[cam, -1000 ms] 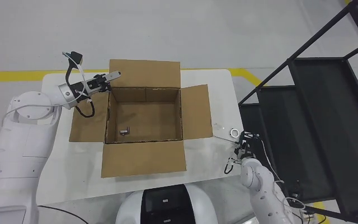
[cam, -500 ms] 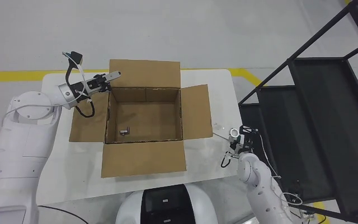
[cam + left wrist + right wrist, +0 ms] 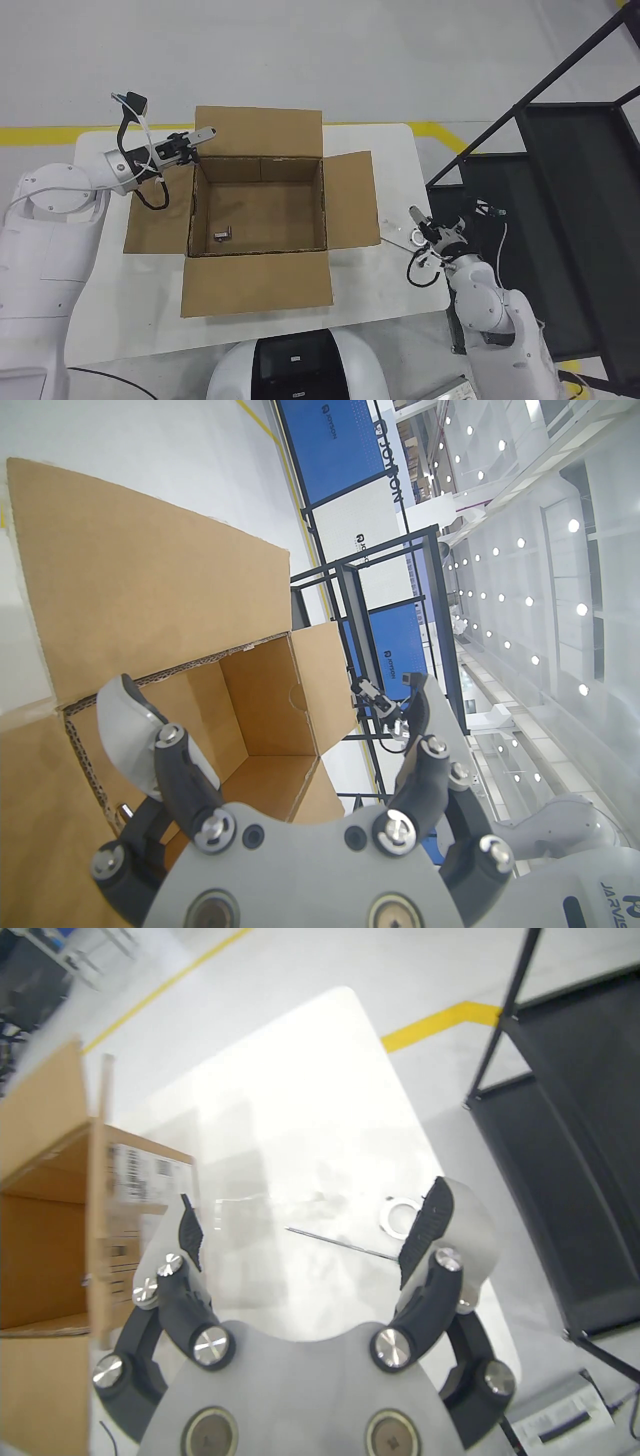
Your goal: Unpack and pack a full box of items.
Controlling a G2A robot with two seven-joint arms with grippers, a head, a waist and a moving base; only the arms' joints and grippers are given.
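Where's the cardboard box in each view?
Top view: cardboard box mid-table, flaps spread open.
Left wrist view: box just beyond the open left gripper, its inside in sight.
Right wrist view: box beside the open right gripper, labelled outer wall showing.
Shared landmark: black metal rack.

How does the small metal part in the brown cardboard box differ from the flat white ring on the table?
The small metal part sits inside the brown cardboard box; the flat white ring lies outside on the white table. The part looks angular, the ring round with a hole. Both are small, ungripped.
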